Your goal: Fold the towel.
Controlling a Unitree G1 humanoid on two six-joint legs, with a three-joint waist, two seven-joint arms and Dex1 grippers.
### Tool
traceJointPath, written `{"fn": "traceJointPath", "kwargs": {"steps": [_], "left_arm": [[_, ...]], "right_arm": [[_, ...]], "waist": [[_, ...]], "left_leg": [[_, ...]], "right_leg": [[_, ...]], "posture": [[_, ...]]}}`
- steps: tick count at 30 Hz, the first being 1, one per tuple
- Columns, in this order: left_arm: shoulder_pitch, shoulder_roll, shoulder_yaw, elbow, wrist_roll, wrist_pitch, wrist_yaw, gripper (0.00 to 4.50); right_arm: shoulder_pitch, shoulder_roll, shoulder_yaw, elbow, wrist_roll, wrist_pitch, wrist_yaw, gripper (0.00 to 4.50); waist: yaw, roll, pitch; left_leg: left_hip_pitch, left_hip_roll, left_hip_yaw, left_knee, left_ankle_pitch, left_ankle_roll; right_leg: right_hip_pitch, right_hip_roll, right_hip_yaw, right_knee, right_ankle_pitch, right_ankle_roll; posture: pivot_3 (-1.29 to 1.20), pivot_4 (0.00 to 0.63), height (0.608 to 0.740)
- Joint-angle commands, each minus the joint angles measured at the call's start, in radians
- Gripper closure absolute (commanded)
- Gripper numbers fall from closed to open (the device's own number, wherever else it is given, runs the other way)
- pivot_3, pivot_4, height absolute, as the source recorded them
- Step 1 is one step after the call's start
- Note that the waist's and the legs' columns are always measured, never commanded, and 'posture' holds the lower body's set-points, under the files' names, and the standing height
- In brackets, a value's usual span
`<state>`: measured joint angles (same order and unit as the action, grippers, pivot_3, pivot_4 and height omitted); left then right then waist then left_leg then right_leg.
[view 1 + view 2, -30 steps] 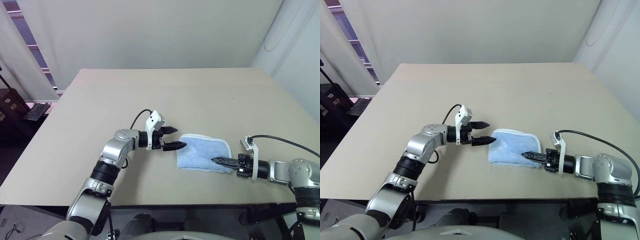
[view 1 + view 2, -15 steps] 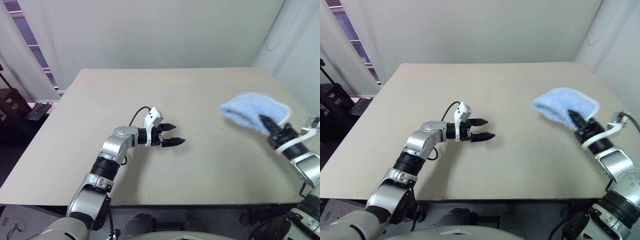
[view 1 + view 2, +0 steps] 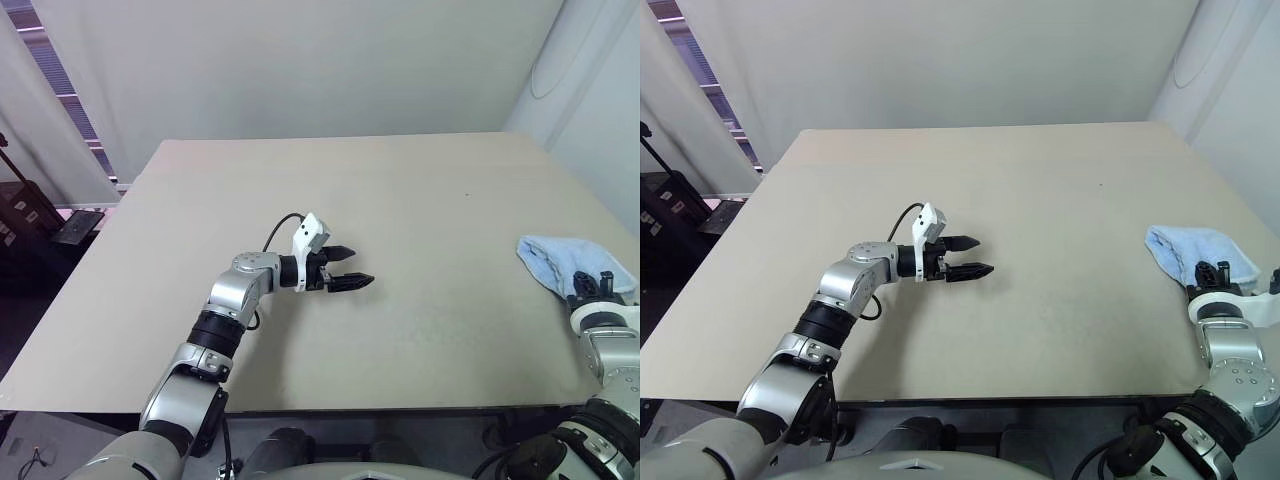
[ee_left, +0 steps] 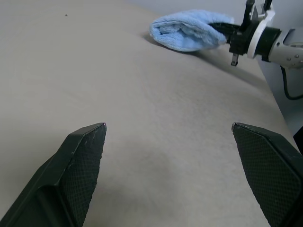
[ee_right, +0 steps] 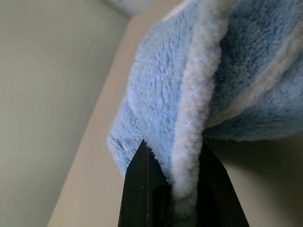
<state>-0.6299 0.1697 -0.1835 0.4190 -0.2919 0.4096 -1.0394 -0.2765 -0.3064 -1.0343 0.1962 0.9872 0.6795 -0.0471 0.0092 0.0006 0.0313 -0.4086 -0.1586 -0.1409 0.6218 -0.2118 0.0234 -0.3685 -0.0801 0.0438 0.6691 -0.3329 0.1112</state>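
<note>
Towel bunched at table right edge, pinched in right gripper.

Right gripper fingers clamp towel's white-stitched hem; the cloth lies folded over on itself, just inside the edge. Left gripper hovers near table centre, jaws wide, holding nothing, well apart from towel. Bare tabletop lies between them.
</note>
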Motion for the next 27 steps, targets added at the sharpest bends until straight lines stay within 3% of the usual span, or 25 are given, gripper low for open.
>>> {"fn": "traceJointPath", "kwargs": {"steps": [1, 3, 4, 7, 15, 19, 27], "left_arm": [[-0.005, 0.007, 0.007, -0.032, -0.002, -0.011, 0.0, 0.0], [0.0, 0.01, 0.008, -0.037, -0.004, -0.007, -0.001, 0.0], [0.002, 0.011, 0.009, -0.037, -0.005, -0.008, -0.001, 0.0], [-0.001, 0.012, 0.014, -0.027, -0.004, -0.012, 0.005, 0.0], [-0.009, 0.02, 0.019, -0.019, -0.003, -0.014, 0.006, 0.0], [-0.017, 0.039, 0.03, -0.01, -0.004, -0.014, 0.008, 0.0], [-0.053, 0.084, 0.075, 0.009, -0.022, -0.009, -0.012, 0.0]], "right_arm": [[0.002, -0.013, 0.019, -0.025, 0.045, 0.003, -0.008, 4.45], [0.012, -0.024, 0.025, -0.021, 0.059, 0.013, -0.011, 4.45], [0.017, -0.028, 0.026, -0.021, 0.071, 0.023, -0.008, 3.9], [0.038, -0.042, 0.033, -0.029, 0.102, 0.046, -0.002, 3.02], [0.111, -0.081, 0.023, -0.059, 0.209, 0.115, -0.016, 0.13], [0.226, -0.096, 0.016, -0.117, 0.282, 0.167, 0.033, 0.13], [0.561, -0.189, 0.077, -0.337, 0.314, 0.252, 0.339, 0.13]], "waist": [[0.0, 0.0, 0.0], [0.001, 0.0, 0.0], [0.001, 0.0, 0.0], [0.002, 0.001, 0.0], [0.003, 0.001, 0.0], [0.005, 0.001, 0.0], [0.001, 0.002, 0.001]], "left_leg": [[0.0, 0.0, 0.0, 0.0, 0.0, 0.0], [0.0, 0.0, 0.0, 0.001, 0.0, 0.0], [0.0, 0.0, 0.0, 0.001, 0.0, 0.0], [0.0, 0.0, 0.0, 0.0, 0.0, 0.0], [0.0, 0.0, 0.0, 0.0, 0.0, 0.0], [0.0, 0.0, 0.0, 0.0, 0.0, 0.0], [0.0, 0.0, 0.0, -0.001, -0.001, 0.0]], "right_leg": [[0.0, 0.0, 0.0, 0.0, 0.0, 0.0], [0.0, 0.0, 0.0, 0.0, 0.0, 0.0], [0.0, 0.0, 0.0, 0.0, 0.0, 0.0], [0.0, 0.0, 0.0, 0.0, 0.0, 0.0], [0.0, 0.0, 0.0, 0.0, 0.0, 0.0], [0.0, 0.0, 0.0, 0.0, 0.0, 0.0], [0.001, 0.0, 0.0, -0.002, -0.001, 0.0]], "posture": [[0.0, 0.0, 0.74], [0.0, 0.0, 0.74], [0.0, 0.0, 0.74], [0.0, 0.0, 0.74], [0.0, 0.0, 0.74], [0.0, 0.0, 0.74], [0.0, 0.0, 0.74]]}}
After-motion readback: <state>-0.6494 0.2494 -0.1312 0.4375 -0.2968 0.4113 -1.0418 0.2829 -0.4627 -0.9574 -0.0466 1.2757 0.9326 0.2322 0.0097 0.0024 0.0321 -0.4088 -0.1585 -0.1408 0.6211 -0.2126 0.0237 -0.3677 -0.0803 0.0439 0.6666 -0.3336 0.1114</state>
